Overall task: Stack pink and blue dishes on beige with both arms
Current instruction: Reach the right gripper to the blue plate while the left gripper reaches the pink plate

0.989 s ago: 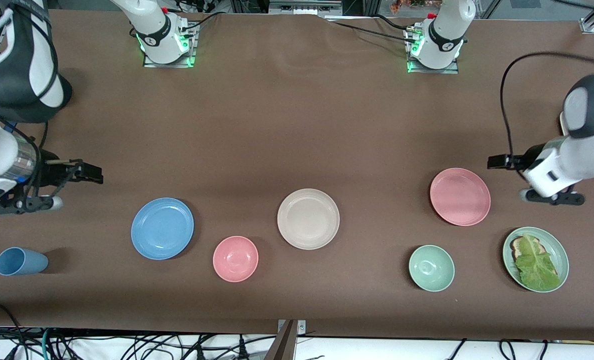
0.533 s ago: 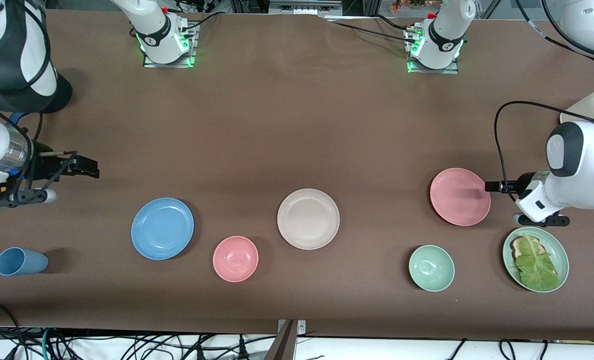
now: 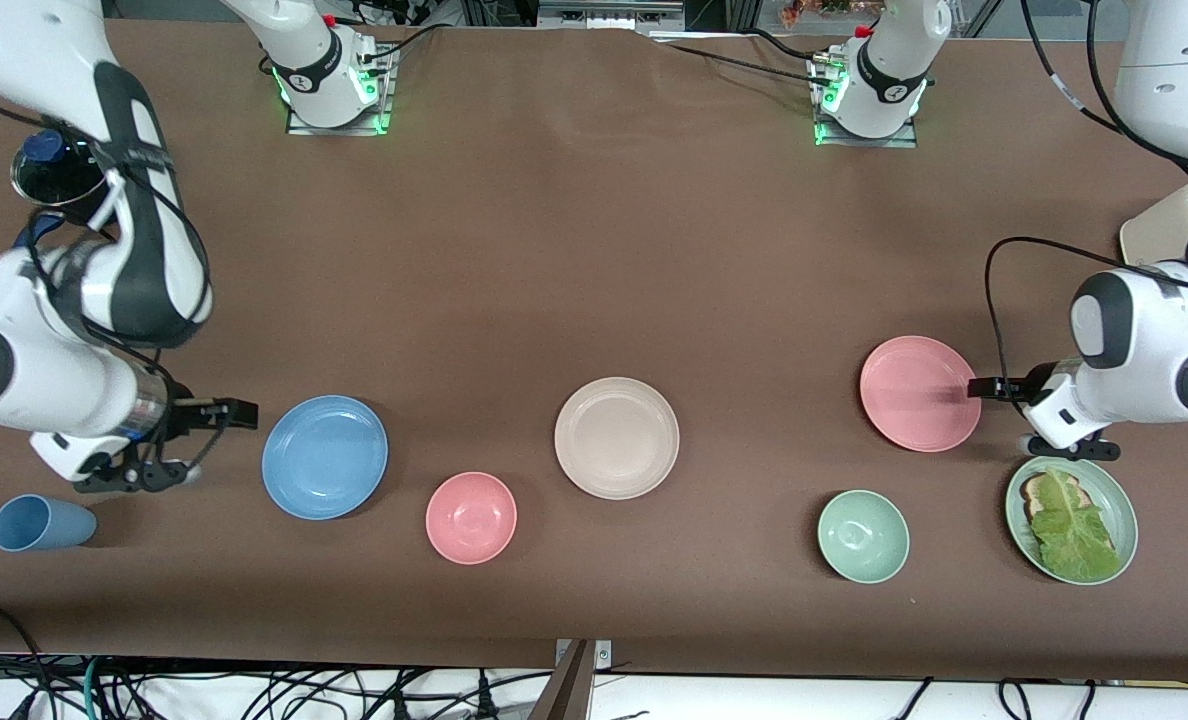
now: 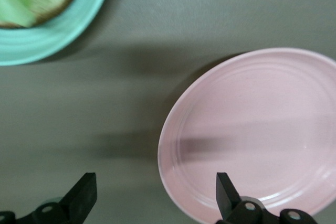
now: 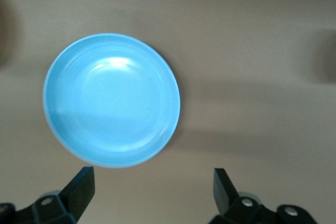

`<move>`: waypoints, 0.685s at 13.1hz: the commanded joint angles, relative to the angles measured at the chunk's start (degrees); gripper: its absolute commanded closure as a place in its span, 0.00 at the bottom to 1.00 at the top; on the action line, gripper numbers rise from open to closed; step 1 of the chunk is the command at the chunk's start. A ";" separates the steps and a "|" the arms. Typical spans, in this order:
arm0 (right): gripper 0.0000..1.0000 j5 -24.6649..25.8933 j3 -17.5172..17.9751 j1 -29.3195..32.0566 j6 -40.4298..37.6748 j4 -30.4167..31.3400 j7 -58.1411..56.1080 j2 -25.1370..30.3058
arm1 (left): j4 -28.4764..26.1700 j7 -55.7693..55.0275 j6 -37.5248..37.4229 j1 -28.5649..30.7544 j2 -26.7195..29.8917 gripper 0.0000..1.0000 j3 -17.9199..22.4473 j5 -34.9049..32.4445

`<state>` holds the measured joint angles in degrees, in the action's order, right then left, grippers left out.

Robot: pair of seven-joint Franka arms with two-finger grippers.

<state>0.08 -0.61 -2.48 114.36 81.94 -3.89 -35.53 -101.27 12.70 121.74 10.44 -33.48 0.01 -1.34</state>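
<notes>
Left pincer [image 3: 976, 388] wide at pink plate [image 3: 919, 393] rim; right pincer [image 3: 244, 413] wide beside blue plate [image 3: 324, 457]; beige plate [image 3: 616, 437] mid-surface

Bare table [image 5: 252, 77] lies between the right gripper's [image 5: 152, 192] spread fingers; the pink plate's [image 4: 257, 135] rim sits between the left gripper's [image 4: 156, 198].

Glossy pink plate [image 3: 920, 393], blue plate [image 3: 325, 457] and beige plate [image 3: 616, 437], each faintly ringed; brown cloth-like tabletop [image 3: 594, 250]; glossy white plastic arm shells with black, dull-finished left gripper [image 4: 156, 195] and right gripper [image 5: 153, 191].
</notes>
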 commanded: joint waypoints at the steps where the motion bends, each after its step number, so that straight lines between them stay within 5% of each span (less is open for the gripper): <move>1: 0.00 0.71 0.17 0.45 4.19 -0.99 -0.85 -4.10 | -4.37 1.19 3.85 0.46 0.70 0.00 -0.54 -0.85; 4: 0.01 0.19 0.17 0.80 8.16 -0.90 -0.76 -7.79 | -4.11 1.19 4.38 0.38 -1.32 0.07 -0.63 -0.85; 5: 0.01 0.10 0.17 0.81 8.33 -0.90 -0.76 -8.67 | -4.02 1.37 4.29 0.37 -1.41 0.29 -0.63 -0.85; 7: 0.02 0.18 0.00 2.55 9.91 -0.73 -0.94 -10.26 | -3.85 1.45 4.29 0.37 -1.67 0.88 -0.54 -0.94; 8: 0.04 0.19 0.17 2.91 10.01 -0.64 -0.94 -10.61 | -3.76 1.46 4.29 0.37 -1.68 1.00 -0.54 -0.94; 9: 0.06 0.10 0.17 2.83 10.18 -0.64 -0.94 -10.88 | -3.67 1.63 4.21 0.20 -1.68 1.00 -0.54 -0.94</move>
<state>0.18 -1.07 -0.73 123.88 81.85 -3.96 -45.75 -105.09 13.08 125.64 10.41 -35.24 -0.22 -1.34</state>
